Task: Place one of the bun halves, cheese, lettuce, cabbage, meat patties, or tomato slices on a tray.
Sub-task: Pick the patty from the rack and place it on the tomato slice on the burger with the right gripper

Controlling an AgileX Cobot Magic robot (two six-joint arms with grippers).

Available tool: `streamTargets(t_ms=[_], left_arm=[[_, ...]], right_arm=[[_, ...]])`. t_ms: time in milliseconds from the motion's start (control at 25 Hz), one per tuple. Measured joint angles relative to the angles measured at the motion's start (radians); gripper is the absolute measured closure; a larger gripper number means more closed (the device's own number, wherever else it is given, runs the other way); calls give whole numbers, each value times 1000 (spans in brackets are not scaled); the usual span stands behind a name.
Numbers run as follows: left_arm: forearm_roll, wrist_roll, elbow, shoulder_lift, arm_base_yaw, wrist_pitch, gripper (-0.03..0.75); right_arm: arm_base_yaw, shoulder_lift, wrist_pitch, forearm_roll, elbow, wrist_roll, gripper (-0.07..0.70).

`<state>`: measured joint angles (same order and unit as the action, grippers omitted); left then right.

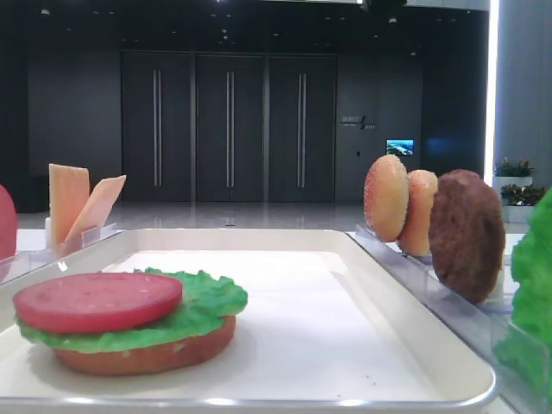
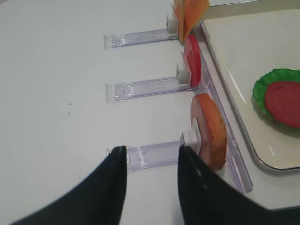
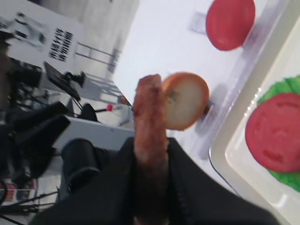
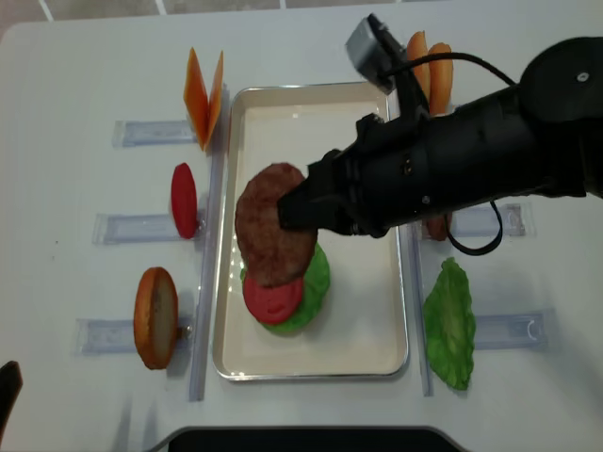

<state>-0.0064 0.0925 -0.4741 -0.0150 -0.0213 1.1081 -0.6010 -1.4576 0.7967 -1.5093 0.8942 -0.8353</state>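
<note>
A: Does the right tool [image 3: 151, 140] have anything?
B: Yes, it's clamped tight on a meat patty [image 4: 273, 224], held face-up over the tray [image 4: 372, 367], above the stacked tomato slice [image 4: 273, 298], lettuce [image 4: 316, 282] and bun.
A: And the left tool [image 2: 150, 161]?
B: Its jaws are apart and empty, beside the tray. The overhead view cuts it off; both wrist cameras show it.
A: The bun under the lettuce?
B: It's hidden from overhead.
</note>
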Motion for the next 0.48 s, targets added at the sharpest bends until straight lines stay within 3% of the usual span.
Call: streamTargets(t_ms=[160, 320, 480], left_arm=[[0, 0, 0, 0, 0, 0, 433], [0, 0, 0, 0, 0, 0, 433], [0, 0, 0, 0, 0, 0, 433]], right_arm=[[57, -25, 66, -199, -75, -197, 519], [57, -89, 108, -260, -88, -265, 519], [30, -161, 113, -285, -88, -301, 519]])
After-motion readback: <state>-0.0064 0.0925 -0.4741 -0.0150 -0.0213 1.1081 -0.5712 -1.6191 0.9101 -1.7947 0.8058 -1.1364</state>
